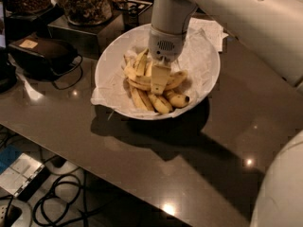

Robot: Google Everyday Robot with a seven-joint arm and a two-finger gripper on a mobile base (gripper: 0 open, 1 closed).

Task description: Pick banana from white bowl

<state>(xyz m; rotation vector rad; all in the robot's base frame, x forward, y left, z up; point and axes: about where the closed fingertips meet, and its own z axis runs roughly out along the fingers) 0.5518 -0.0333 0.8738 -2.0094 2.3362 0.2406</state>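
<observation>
One claw (159, 88) sits low in the white bowl (106, 63), right on the banana pile.
The banana (176, 81) arches directly beneath the claw, with its visible ends poking out to either side, so the two look to be touching. Whether the claw is clenched on it or released, I cannot tell. Other bananas (158, 103) lie packed just in front of the claw and under the curved one, and crumpled paper (201, 56) lines the bowl behind it. The likely trouble is a grip that catches a neighbouring fruit too, or takes only the crown of the curve, letting the banana swing and slip on the lift. A snagged paper fold could also drag the bowl across the counter (213, 145).
</observation>
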